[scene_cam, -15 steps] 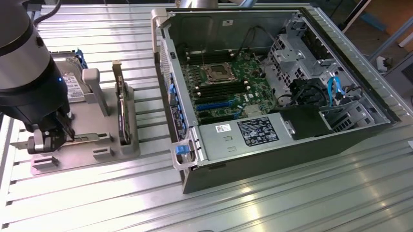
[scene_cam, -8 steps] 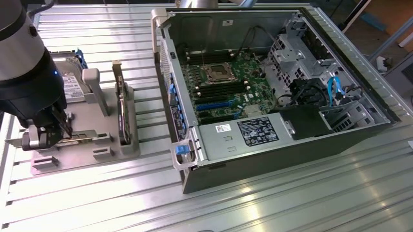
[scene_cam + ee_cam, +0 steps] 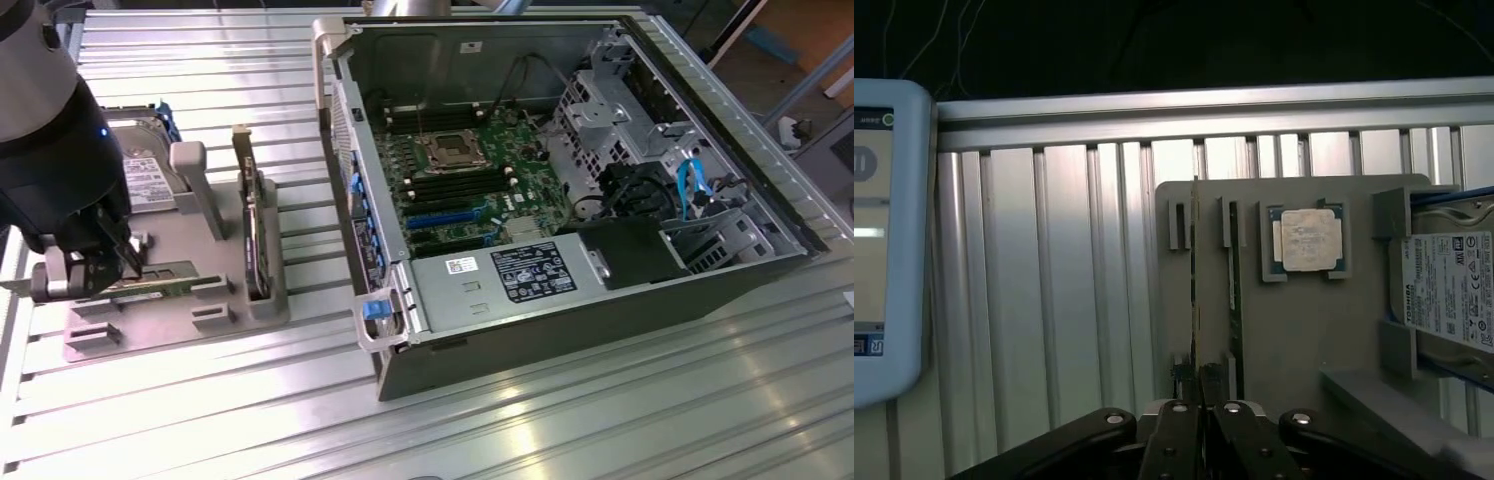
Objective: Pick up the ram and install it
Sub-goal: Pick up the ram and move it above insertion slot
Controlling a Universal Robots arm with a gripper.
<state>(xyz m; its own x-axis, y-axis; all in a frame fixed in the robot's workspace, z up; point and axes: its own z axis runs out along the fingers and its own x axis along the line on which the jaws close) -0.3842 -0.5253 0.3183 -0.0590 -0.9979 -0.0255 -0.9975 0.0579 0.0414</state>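
The big dark arm (image 3: 47,150) hangs down at the exterior view's left side, and the gripper (image 3: 94,272) (image 3: 1201,390) at its end points straight down. The jaws are squeezed nearly together. They pinch the thin edge of the ram (image 3: 1194,280) between them.

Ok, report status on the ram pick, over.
Gripper shut on the ram. Ram lifted out of the gray holder. Second stick beside it, apart.
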